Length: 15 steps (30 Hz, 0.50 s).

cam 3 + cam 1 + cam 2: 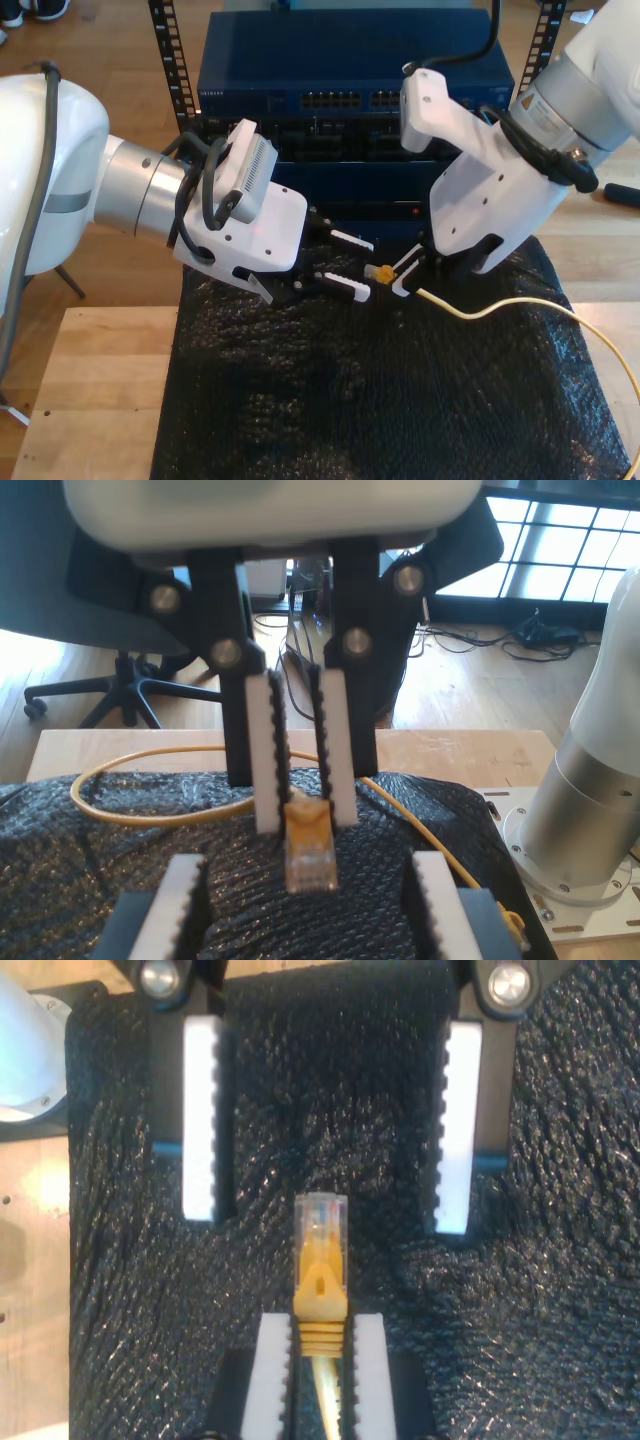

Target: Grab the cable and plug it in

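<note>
Cable [320,1260] plug between my closed second claw's [404,279] fingers.

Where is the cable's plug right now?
The plug sits mid exterior view above the black mat, held by my second gripper, facing my open first gripper.

No text, label, brand or number can be read anywhere in these views. In the exterior view, the dark blue network switch [350,70] on the rack carries a small pale marking near its upper corner at the exterior view's left, but it is too small and blurred to make out. The white arm housings, the hands, the yellow cable [500,305] and the black padded mat [400,400] bear no legible writing.
</note>
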Available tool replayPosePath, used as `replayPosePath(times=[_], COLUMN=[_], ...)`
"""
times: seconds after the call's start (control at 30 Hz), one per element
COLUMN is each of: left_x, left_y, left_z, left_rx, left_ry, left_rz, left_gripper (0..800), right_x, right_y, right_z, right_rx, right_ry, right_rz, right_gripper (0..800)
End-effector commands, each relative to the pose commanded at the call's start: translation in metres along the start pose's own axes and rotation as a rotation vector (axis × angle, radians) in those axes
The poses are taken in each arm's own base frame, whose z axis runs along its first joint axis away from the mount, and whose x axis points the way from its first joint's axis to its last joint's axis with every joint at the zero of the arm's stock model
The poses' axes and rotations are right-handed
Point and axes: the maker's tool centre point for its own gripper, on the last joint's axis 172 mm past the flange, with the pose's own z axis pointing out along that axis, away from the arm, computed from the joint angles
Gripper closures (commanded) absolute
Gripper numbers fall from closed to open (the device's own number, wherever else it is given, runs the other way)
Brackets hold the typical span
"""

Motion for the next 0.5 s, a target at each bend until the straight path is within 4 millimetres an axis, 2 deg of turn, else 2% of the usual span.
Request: replayPosePath(times=[0.33, 0.5], left_x=[0.0004, 0.0004], left_y=[-0.0006, -0.0006], left_z=[-0.0004, -0.0004], left_rx=[0.002, 0.002], left_ry=[-0.001, -0.001], left_rz=[0.003, 0.003], left_gripper=[437, 498], right_x=[0.0006, 0.0021], right_y=[0.0001, -0.0006], right_z=[0.0007, 0.0012], right_rx=[0.001, 0.006], right_ry=[0.001, 0.007], right_rz=[0.000, 0.002], right_gripper=[796, 796])
